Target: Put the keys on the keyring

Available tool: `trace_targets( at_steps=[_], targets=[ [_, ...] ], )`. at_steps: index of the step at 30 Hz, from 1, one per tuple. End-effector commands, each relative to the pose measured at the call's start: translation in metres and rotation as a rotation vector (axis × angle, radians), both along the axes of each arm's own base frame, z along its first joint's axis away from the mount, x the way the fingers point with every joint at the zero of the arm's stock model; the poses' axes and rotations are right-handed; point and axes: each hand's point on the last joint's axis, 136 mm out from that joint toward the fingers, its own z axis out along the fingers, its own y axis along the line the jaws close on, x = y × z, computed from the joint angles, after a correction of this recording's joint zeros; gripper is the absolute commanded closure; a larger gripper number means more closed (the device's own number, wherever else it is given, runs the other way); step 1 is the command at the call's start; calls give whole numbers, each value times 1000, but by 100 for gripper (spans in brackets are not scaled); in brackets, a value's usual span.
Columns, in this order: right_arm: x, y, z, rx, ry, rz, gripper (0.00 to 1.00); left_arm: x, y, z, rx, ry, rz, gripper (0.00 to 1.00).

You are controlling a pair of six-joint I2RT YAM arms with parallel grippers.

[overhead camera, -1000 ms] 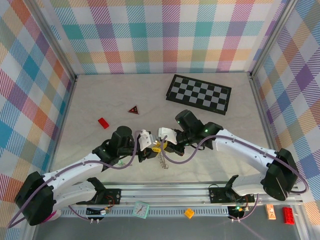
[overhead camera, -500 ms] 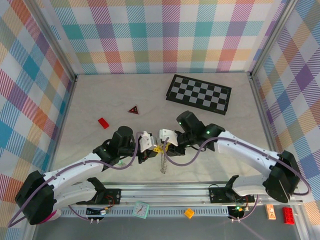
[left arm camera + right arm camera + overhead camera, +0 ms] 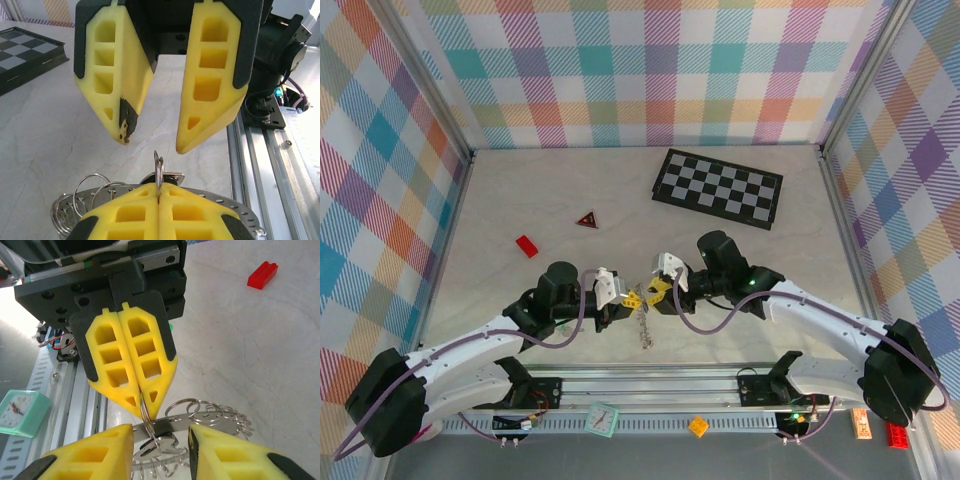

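So, the right end effector [image 3: 150, 142] has just let go and backed off a bit. Its fingers are apart now, with nothing between them. The left end effector [image 3: 159, 195] is squeezed together on a thin wire loop [image 3: 158, 162], so it's carrying the whole bunch on its own. The keyring [image 3: 230, 206] sits right at its fingertips, over the near part of the table [image 3: 540, 190], with a few small rings [image 3: 85, 187] bunched beside it. Looks like a handover or regrip to me. Can't make out whether the keys are threaded on yet.
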Motion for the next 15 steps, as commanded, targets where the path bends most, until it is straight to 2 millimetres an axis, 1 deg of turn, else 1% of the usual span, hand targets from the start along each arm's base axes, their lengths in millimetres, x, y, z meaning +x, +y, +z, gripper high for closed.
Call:
trace_targets(
  at_steps=[1,4,7,10,15],
  targets=[
    [-5,5,3,33,16,43,69,-5,-4,20,-80,-48,-34,100],
    [-7,2,-3,5,10,42,72,-5,-4,20,-81,-49,-32,100],
    [-5,-3,-8,-26,-7,26,70,-6,-4,20,-81,-47,-34,100],
    [-5,-5,-10,-39,-12,27,70,-6,-4,19,-81,-46,-35,100],
    [-6,-4,-12,-49,-7,36,72,-6,-5,20,-84,-47,-38,100]
  ],
)
